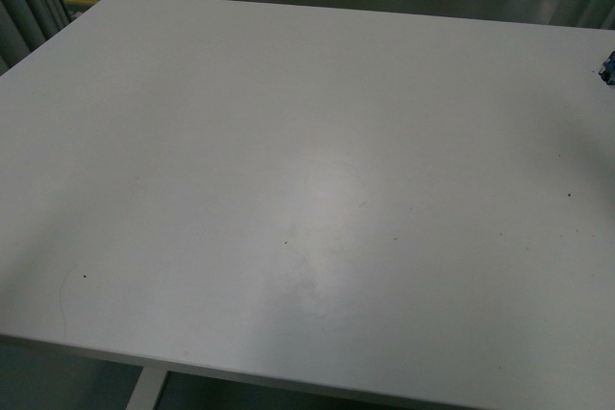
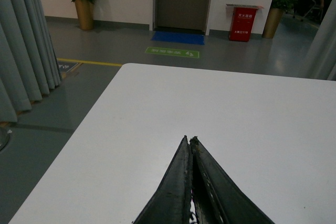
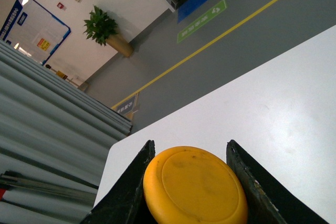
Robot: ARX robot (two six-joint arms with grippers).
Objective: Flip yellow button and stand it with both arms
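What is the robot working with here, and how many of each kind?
Yellow button: 1
End effectors: 2 (left end effector, right end effector)
Small black-and-blue piece: 1
Table: 1
Total: 5

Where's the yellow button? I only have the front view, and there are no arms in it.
Observer: The right wrist view shows the yellow button between the fingers of the right gripper, with the cap facing the camera.
Operator: Gripped?
Observer: Both fingers sit against the cap's rim, so it looks clamped.
Operator: Left arm?
Observer: The left gripper is shut on nothing, over the white table.
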